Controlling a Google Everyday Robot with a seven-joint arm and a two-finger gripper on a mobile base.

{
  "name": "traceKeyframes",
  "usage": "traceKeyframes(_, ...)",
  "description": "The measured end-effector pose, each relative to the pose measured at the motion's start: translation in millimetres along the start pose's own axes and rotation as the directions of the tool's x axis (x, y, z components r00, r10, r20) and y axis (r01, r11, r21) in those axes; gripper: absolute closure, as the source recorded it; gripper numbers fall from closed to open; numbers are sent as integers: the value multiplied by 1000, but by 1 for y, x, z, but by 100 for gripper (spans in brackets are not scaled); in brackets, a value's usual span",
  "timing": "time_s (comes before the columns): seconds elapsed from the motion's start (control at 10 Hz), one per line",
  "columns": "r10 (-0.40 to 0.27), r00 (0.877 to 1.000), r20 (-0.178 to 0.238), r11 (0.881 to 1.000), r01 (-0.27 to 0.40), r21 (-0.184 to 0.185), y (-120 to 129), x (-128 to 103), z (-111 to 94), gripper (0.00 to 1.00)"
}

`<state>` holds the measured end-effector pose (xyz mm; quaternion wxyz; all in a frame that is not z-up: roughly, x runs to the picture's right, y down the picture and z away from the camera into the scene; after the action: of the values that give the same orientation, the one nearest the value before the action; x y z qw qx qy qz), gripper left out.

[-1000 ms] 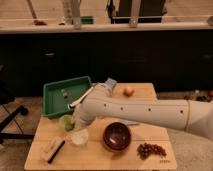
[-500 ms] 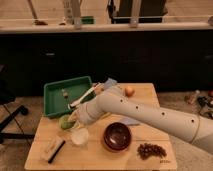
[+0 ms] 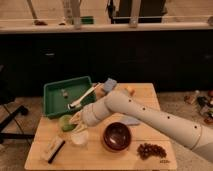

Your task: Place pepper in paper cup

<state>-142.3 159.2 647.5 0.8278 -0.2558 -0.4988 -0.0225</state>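
The white paper cup (image 3: 79,138) stands on the wooden table (image 3: 150,95) at the front left. The light-green cup (image 3: 65,122) stands just behind and to the left of it. My gripper (image 3: 77,121) is at the end of the white arm (image 3: 150,120) that reaches in from the right. It is well above the table, right above the paper cup and beside the light-green cup. The green pepper is at the gripper's fingertips, in front of the light-green cup.
A green tray (image 3: 52,95) with a white-handled utensil (image 3: 82,97) sits at the back left. A dark-red bowl (image 3: 116,136) stands right of the paper cup, with dark grapes (image 3: 151,150) further right. A blue object (image 3: 110,84) and an orange fruit (image 3: 130,90) lie at the back. A flat bar (image 3: 52,149) lies front left.
My gripper has stayed by the two cups and risen a little.
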Motion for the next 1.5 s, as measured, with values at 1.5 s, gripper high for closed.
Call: traceKeyframes(1.5,259,859,441,966,-232,-115,27,-13,25,100)
